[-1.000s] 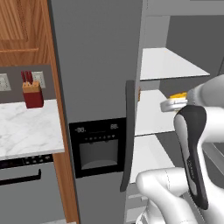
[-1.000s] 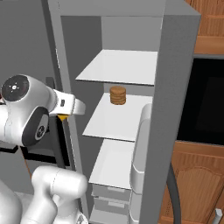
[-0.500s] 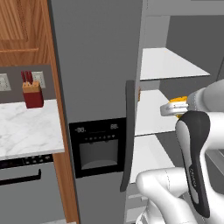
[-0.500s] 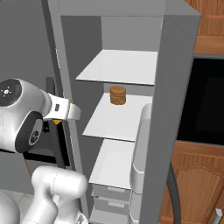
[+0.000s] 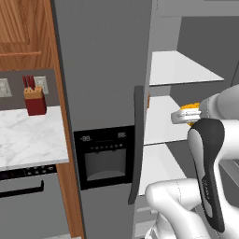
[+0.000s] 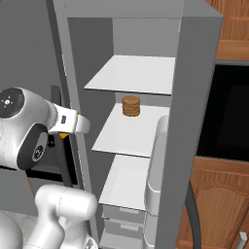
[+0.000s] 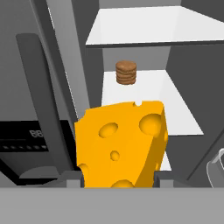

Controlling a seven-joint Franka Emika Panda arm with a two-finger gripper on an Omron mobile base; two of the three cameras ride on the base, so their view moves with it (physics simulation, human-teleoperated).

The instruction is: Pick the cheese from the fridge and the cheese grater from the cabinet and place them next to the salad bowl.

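Open fridge (image 6: 194, 97), white shelves; fingers (image 7: 118, 177) grip cheese (image 7: 120, 144).

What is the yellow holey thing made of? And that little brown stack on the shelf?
The cheese looks like cheese: smooth, matte orange-yellow, with round holes. The brown stack looks like cookies or crackers, judging by its ridged layers, but that's a guess. The shelf looks like plain, smooth white plastic.

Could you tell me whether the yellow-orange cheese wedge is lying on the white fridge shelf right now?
No, the yellow-orange cheese wedge sits clamped between the gripper fingertips, off the white fridge shelf.
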